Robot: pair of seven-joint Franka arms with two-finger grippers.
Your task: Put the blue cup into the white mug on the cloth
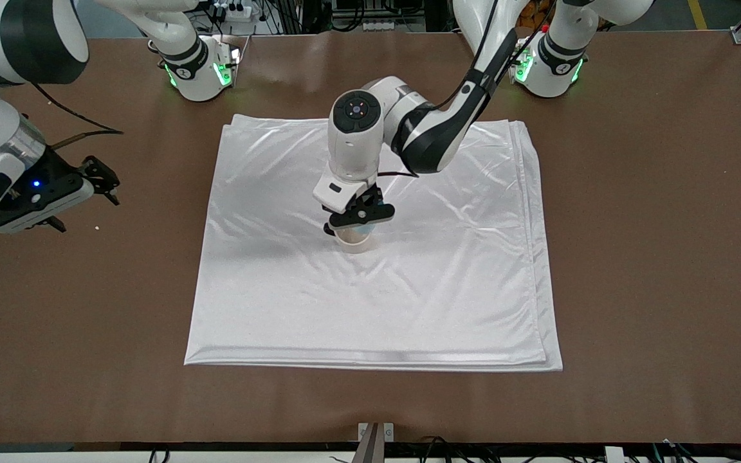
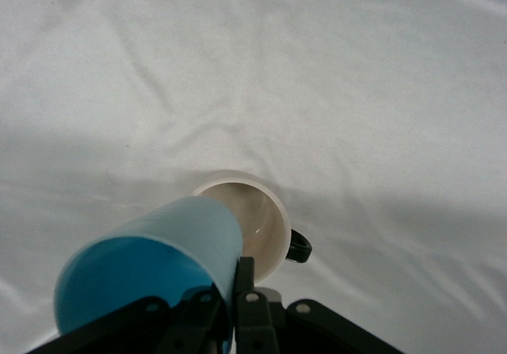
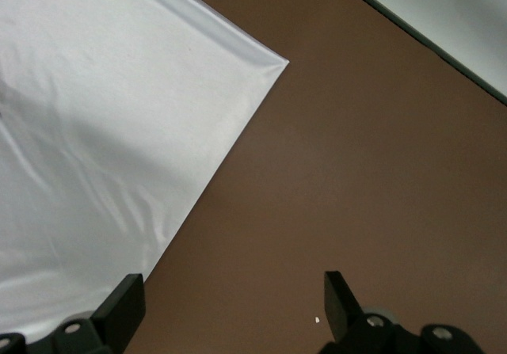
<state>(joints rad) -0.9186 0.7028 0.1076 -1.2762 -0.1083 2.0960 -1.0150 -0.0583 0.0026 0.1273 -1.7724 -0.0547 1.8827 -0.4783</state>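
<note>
Left tool (image 1: 359,217) over white mug (image 1: 352,238) on cloth (image 1: 409,289), right tool (image 1: 103,186) waiting over table (image 1: 653,257)

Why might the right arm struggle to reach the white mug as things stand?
Probably blocked: the left gripper, shut on the blue cup, sits right over the white mug.

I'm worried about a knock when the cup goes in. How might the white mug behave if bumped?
The small cream-white cylindrical mug stands upright on the shiny white folded cloth, which looks slick, so it would probably slide rather than grip. It looks small and light, so a sideways nudge from the light-blue tapered cup in the left claw might tip it.
</note>
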